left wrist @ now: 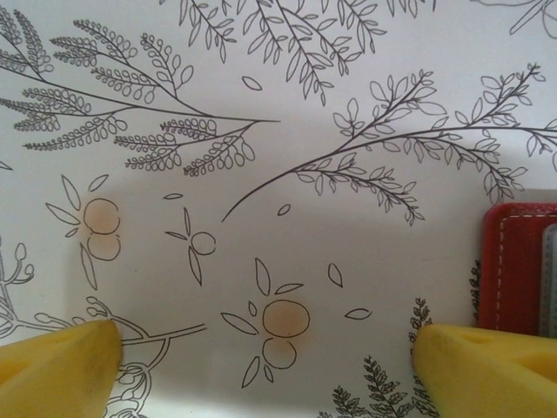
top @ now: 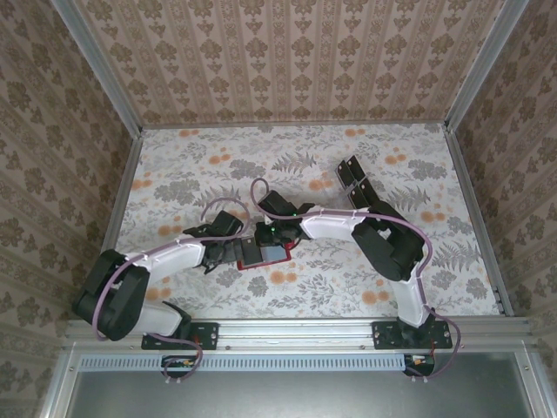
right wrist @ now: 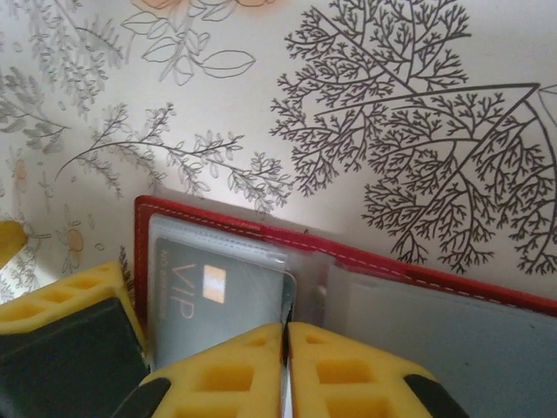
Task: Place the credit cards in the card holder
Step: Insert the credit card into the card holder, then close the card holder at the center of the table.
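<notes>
Card holder point(right wrist: 218, 218) lies open right under the right gripper point(right wrist: 285, 340), long side running across its fingers and slanting down to the right. Those jaws are pressed almost together with a thin dark edge running into the gap, so I'd say it's pinching a credit card point(right wrist: 285, 300) edge-on over the clear sleeve. That card point(right wrist: 218, 296) reads "VIP"; the small print beside it is unreadable. Left gripper point(left wrist: 265, 348) is spread wide and empty, with the card holder just off its right fingertip. Right arm's closer.
</notes>
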Tool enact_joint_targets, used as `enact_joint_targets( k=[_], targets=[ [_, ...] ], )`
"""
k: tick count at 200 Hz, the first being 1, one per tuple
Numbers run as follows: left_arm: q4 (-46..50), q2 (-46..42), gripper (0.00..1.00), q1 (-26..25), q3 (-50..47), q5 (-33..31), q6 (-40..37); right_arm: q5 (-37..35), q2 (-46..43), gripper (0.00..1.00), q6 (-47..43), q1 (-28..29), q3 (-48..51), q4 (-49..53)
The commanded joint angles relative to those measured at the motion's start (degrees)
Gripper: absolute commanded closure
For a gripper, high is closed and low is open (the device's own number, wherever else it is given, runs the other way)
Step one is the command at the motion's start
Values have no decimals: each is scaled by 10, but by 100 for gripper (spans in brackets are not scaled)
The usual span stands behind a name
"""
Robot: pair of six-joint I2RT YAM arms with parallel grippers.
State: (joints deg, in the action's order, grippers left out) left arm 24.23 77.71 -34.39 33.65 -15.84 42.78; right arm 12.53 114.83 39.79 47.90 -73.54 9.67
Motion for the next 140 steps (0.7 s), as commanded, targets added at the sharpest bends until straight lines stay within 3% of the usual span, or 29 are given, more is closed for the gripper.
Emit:
enact_joint_targets(
  k=[1,40,64,99,140],
  targets=[
    [10,-36,0,5,8,7,-11,0,-75,78,-4,4,21,11],
    [20,-113,0,30,5,42,-22,-88,-170,54,-25,-1,81,64],
    [-9,-147,0,45,-2,83,-34,-145,-205,46,-36,-11,121,95],
    [-79,-159,0,62,-25,155,-39,-161,-222,45,-34,-30,170,81],
    [-103,-131,0,64,-41,165,-30,-146,-217,49,-31,-30,184,61]
  ],
)
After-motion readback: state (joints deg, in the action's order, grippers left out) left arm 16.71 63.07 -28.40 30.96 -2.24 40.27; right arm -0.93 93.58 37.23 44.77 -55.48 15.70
